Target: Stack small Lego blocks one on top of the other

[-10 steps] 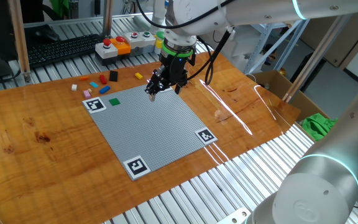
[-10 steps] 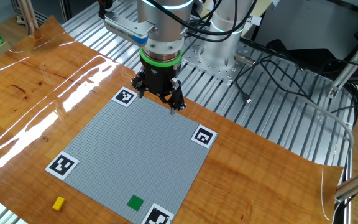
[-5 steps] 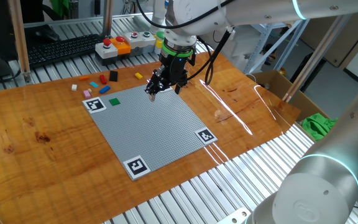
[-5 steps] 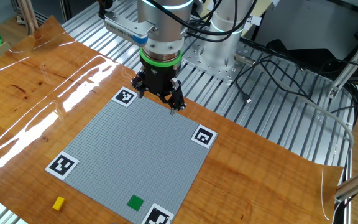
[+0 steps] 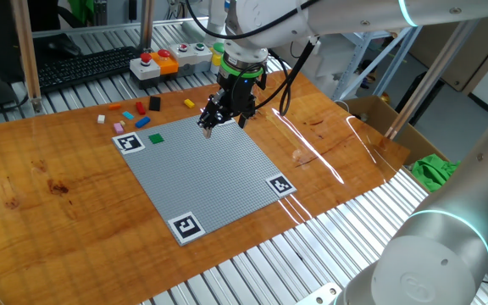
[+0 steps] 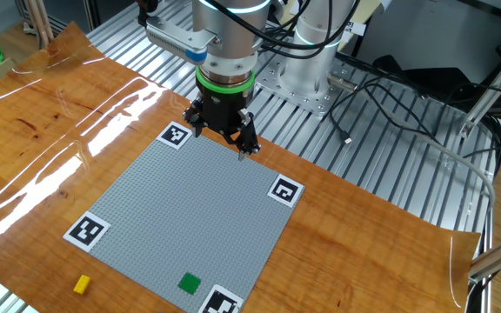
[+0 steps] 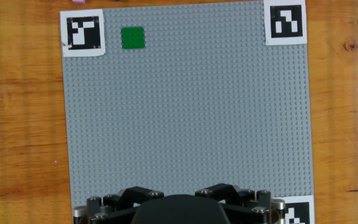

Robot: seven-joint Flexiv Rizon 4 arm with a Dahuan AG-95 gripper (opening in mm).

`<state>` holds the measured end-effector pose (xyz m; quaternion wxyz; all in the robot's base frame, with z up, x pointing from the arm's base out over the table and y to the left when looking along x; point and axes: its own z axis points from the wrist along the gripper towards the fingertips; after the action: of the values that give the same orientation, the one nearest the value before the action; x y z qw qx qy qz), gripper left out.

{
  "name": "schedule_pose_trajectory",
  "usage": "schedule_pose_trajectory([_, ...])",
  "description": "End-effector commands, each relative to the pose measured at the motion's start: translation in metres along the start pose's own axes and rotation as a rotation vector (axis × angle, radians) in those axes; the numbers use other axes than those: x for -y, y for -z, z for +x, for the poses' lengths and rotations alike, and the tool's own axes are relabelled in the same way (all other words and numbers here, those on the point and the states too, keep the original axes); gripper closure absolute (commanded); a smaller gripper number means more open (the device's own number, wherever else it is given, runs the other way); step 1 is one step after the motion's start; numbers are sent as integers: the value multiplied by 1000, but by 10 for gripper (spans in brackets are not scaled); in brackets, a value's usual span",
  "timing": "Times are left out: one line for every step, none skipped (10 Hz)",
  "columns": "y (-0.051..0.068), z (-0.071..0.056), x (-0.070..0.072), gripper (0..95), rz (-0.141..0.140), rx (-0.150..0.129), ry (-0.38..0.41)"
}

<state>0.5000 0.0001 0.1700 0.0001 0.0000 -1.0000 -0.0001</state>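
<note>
The gripper [image 5: 224, 124] hangs over the middle part of the grey baseplate [image 5: 206, 174], pointing straight down, its jaws spread wide and holding nothing. A green brick [image 5: 156, 138] sits on the plate near one edge, beside a corner marker [image 5: 128, 142]. The other small bricks [image 5: 134, 113] lie loose on the wooden bench [image 5: 49, 178] just beyond that edge, a yellow brick [image 6: 81, 283] among them.

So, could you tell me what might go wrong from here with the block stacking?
The gripper hangs open and empty over the middle part of the grey baseplate, far from the loose blocks on the wood beyond one edge. These lie close together, so the fingers might nudge neighbours. The green block beside a corner marker is low and flat, possibly hard to grip.
</note>
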Motion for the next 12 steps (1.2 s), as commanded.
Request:
schedule_pose_trajectory([-1, 1, -1, 950, -90, -17, -116])
schedule_pose_trajectory([-1, 2, -2, 950, -89, -16, -118])
schedule_pose_trajectory([-2, 5, -6, 950, -89, -15, -127])
schedule_pose_trajectory([-1, 6, -8, 950, -88, -16, -130])
schedule_pose_trajectory([-2, 6, -10, 950, -88, -16, -131])
schedule_pose_trajectory([-3, 6, -12, 950, -88, -16, -133])
schedule_pose_trajectory([-4, 6, -13, 950, -88, -16, -137])
schedule_pose_trajectory([-5, 6, -15, 950, -88, -16, -140])
schedule_pose_trajectory([-6, 5, -16, 950, -88, -16, -144])
schedule_pose_trajectory([-8, 5, -17, 950, -87, -15, -147])
schedule_pose_trajectory([-10, 4, -18, 950, -86, -15, -153])
schedule_pose_trajectory([-13, 3, -20, 950, -86, -16, -177])
